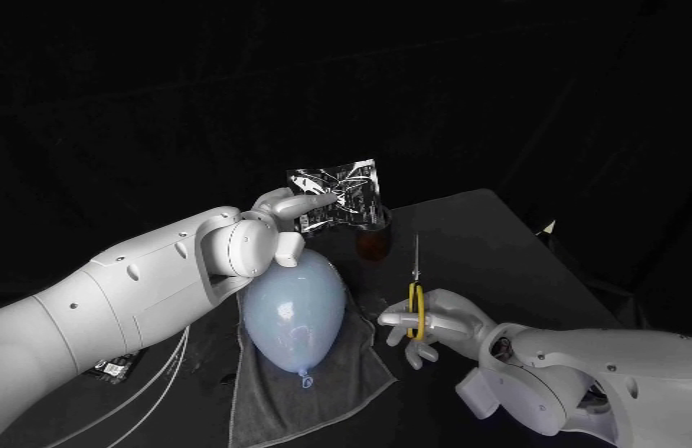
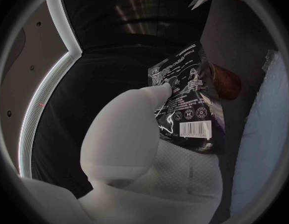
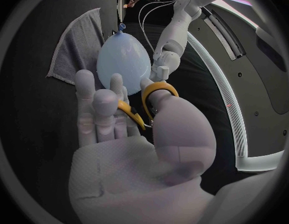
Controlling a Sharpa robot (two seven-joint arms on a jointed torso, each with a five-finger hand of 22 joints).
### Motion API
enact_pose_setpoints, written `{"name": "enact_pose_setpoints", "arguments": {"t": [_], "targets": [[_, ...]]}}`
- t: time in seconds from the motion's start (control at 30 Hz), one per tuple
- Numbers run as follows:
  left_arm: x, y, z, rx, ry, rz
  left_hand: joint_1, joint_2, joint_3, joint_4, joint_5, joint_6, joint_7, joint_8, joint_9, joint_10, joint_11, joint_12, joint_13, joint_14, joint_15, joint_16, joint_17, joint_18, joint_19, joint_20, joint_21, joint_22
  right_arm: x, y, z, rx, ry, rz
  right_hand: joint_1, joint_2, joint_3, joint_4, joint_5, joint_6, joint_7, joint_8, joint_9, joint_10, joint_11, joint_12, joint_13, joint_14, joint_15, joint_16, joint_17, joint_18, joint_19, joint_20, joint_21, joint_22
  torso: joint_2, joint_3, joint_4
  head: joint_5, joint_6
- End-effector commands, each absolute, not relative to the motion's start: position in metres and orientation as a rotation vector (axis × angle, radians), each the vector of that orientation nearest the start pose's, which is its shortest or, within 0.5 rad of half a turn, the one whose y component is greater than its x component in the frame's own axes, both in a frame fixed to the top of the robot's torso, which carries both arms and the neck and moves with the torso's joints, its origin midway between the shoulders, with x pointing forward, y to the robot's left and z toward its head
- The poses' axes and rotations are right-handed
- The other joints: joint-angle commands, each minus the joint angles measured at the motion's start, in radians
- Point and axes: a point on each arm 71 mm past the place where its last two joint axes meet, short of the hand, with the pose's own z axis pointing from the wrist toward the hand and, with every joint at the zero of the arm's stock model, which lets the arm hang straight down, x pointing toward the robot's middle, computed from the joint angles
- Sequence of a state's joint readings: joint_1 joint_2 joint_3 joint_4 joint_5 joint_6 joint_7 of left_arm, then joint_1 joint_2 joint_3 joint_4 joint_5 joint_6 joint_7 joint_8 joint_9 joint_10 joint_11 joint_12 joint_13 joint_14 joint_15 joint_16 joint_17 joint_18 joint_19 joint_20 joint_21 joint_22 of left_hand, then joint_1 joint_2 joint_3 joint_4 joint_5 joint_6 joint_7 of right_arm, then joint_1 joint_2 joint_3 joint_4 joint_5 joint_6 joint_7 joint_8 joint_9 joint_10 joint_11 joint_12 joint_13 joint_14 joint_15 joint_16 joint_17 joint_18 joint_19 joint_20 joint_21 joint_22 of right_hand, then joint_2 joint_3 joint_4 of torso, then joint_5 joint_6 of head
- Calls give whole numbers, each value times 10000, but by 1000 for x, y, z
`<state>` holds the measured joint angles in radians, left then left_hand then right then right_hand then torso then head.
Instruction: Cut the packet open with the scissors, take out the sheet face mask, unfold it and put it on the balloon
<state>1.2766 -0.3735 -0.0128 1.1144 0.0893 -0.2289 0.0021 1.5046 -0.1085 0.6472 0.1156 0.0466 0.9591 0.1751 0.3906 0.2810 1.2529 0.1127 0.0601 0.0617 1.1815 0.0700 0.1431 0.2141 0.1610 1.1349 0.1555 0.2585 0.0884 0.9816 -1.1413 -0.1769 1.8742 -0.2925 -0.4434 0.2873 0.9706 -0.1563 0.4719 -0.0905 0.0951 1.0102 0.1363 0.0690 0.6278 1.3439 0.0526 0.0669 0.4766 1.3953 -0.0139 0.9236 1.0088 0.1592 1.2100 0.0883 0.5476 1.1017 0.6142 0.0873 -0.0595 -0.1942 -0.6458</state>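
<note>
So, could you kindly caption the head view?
Left hand holds the packet; right hand holds yellow-handled scissors beside the balloon.

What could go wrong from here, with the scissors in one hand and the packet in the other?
The left hand pinches the packet by one side, so it may twist or slip when cut. The scissors in the right hand sit close to the balloon; a stray swing could pop it.
</note>
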Motion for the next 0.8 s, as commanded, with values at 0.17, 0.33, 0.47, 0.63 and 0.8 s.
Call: {"name": "enact_pose_setpoints", "arguments": {"t": [0.17,0.33,0.47,0.63,0.8], "targets": [[549,60,-171,-12410,18518,-15310,-99,9,53,-54,34,99,-5,36,682,55,0,30,15,70,13,-55,16,199,53,4,54,17,343,-239,-278,10807,17989,11914,-346,-279,-844,423,-208,-448,112,61,16,-156,167,-35,-321,-384,102,-355,-304,205,-331,105,-601,-311,108,-16,50,-114,23],[547,57,-170,-12296,18631,-15453,-103,8,60,-60,34,100,-4,36,684,57,0,30,15,72,12,-55,17,198,54,3,57,18,342,-231,-281,10929,18535,12013,-454,-273,-1331,629,-410,-680,186,141,69,-346,240,-43,-473,-621,171,-595,-550,207,-416,170,-637,-346,156,-10,58,-85,35],[546,56,-169,-12238,18673,-15546,-113,6,70,-66,34,102,-4,37,686,61,0,30,15,76,12,-55,18,197,55,3,62,19,341,-225,-283,10959,18913,12105,-555,-276,-1825,813,-461,-959,282,197,121,-704,364,-54,-656,-979,263,-1022,-963,196,-542,252,-694,-389,189,-14,48,-99,34],[545,55,-169,-12191,18724,-15622,-120,7,79,-71,34,104,-3,38,688,64,0,30,15,79,12,-55,20,197,56,2,65,20,340,-219,-284,10913,19127,12192,-513,-200,-2347,987,-480,-1251,401,347,252,-1086,464,-36,-926,-1499,392,-1380,-1330,191,-773,356,-813,-466,214,-18,55,-103,75],[544,55,-168,-12220,18784,-15685,-120,7,79,-71,34,104,-3,38,688,64,0,30,15,79,12,-55,20,197,56,2,65,20,340,-216,-285,10882,19342,12226,-449,-114,-2695,1099,-469,-1439,457,472,348,-1302,532,-19,-1144,-1628,446,-1337,-1400,196,-850,419,-841,-500,254,-18,73,-90,103]]}}
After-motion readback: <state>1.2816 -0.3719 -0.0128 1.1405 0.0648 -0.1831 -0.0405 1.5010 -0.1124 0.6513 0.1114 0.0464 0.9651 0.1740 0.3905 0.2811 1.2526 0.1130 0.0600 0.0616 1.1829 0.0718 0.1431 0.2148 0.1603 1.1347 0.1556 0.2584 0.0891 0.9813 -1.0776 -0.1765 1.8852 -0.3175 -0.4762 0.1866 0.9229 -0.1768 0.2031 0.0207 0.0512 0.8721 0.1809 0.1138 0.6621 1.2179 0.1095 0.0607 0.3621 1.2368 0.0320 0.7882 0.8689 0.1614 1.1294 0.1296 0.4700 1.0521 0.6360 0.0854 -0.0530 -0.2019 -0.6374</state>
